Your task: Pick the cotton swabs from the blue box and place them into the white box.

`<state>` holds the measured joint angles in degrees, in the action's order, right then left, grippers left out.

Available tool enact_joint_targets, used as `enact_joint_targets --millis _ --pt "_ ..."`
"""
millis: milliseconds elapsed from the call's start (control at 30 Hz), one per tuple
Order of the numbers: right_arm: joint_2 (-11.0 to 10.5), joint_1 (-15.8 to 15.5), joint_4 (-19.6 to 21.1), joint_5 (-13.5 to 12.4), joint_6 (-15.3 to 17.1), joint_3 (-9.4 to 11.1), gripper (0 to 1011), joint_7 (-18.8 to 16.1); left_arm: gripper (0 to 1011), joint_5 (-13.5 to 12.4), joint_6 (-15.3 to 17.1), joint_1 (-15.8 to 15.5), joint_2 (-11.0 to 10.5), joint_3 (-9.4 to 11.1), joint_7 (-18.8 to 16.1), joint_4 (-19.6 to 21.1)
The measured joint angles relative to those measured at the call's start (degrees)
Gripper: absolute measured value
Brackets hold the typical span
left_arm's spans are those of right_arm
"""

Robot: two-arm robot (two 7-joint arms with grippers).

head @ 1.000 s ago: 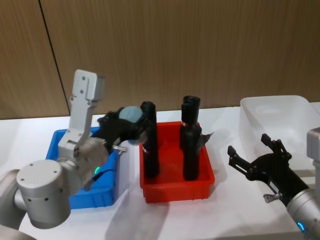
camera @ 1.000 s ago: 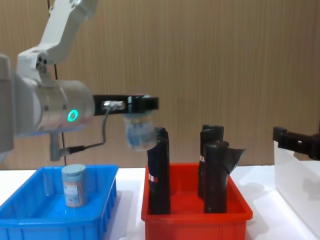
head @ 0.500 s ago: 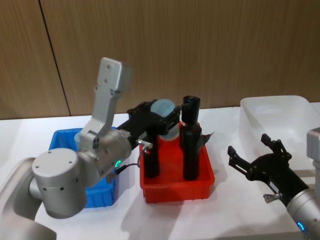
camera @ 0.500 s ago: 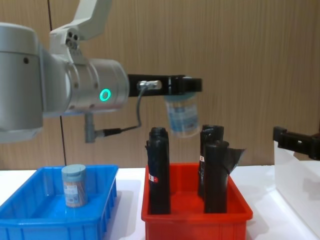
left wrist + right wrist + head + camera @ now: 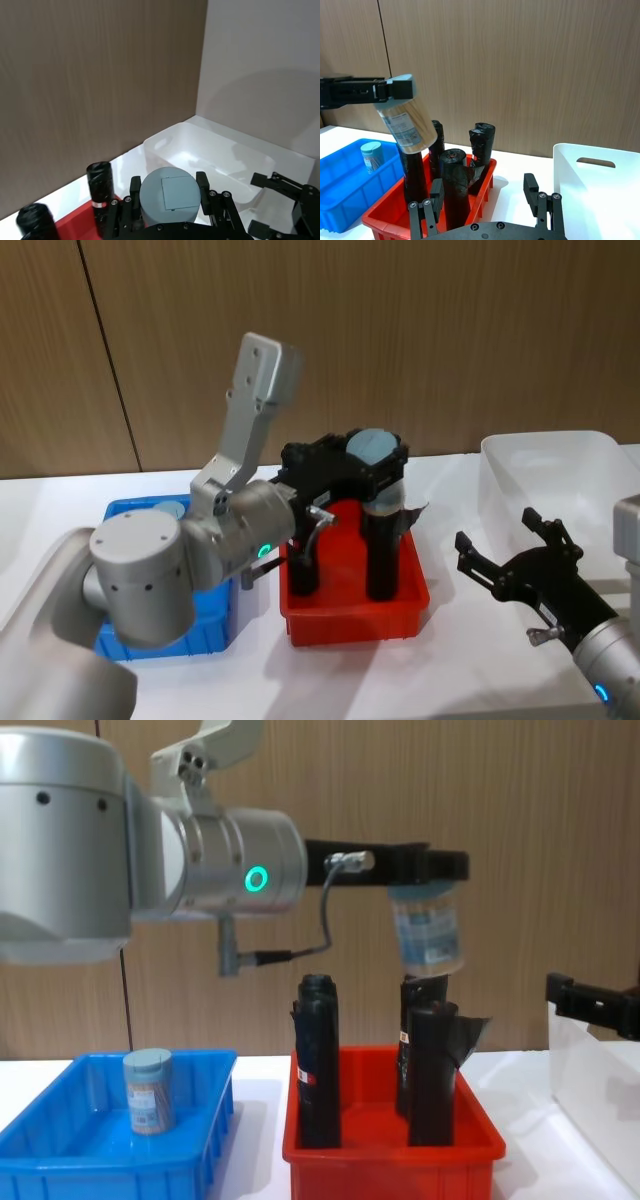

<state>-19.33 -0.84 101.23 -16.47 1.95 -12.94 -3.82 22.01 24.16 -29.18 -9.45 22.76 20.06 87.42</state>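
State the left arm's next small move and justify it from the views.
Probably carry rightward at this height: the left gripper holds a cotton swabs jar above the black rolls in the red bin, short of the white box; the right gripper sits open beside it.

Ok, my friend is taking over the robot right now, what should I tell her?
Left gripper shut on a cotton swab jar, held in the air above the black rolls in the red bin.
Right gripper open, idle near the white box.
A second jar stands in the blue box.
Done: no jar in the white box yet.
Left: place the held jar there, then fetch the second.
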Motion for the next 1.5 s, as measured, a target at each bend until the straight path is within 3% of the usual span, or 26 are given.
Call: enact_joint_targets --millis 367,1000,1500 --pt "0.0 0.0 0.0 0.0 0.0 0.0 1002 0.0 668 -0.88 2.73 -4.03 1.69 0.21 4.65 -2.57" --pt "0.03 0.13 0.0 0.0 0.16 0.01 1002 -0.23 668 -1.78 4.83 -7.04 2.86 0.34 7.85 -4.55" --pt "0.96 3.74 -0.31 -0.82 5.45 0.14 1002 -4.8 668 -1.95 5.25 -7.68 3.1 0.36 8.48 -4.95"
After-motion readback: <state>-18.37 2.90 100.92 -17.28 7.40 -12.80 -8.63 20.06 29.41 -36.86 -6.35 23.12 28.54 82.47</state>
